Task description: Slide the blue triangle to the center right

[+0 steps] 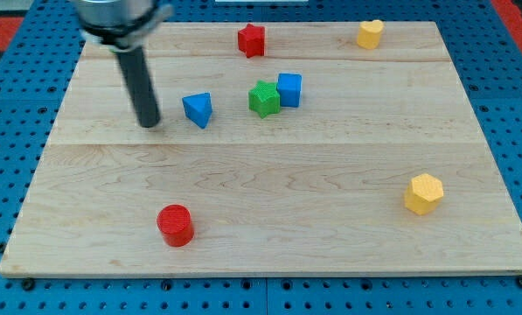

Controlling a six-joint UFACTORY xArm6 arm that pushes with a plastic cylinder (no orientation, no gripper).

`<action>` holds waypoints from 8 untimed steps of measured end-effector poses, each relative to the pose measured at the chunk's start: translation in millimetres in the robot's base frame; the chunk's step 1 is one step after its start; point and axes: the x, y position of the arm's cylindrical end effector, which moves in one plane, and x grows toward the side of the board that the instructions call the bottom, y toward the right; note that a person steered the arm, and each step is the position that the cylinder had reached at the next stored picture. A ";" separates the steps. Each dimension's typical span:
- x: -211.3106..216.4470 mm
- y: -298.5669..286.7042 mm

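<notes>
Tool tip [149,124] touches nothing; blue triangle [198,109] lies just to its right.

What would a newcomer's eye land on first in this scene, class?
The dark rod dominates the upper left, my tip resting just left of the blue triangle, apart from it. Next comes the tight pair mid-board: the green star touching the blue cube.
</notes>
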 end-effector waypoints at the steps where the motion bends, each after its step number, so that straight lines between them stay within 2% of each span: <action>1: -25.3 43.0; 2: -25.2 101.4; 3: -7.0 153.8; 5: 24.0 45.4; 7: 30.9 186.3; 8: 52.2 144.6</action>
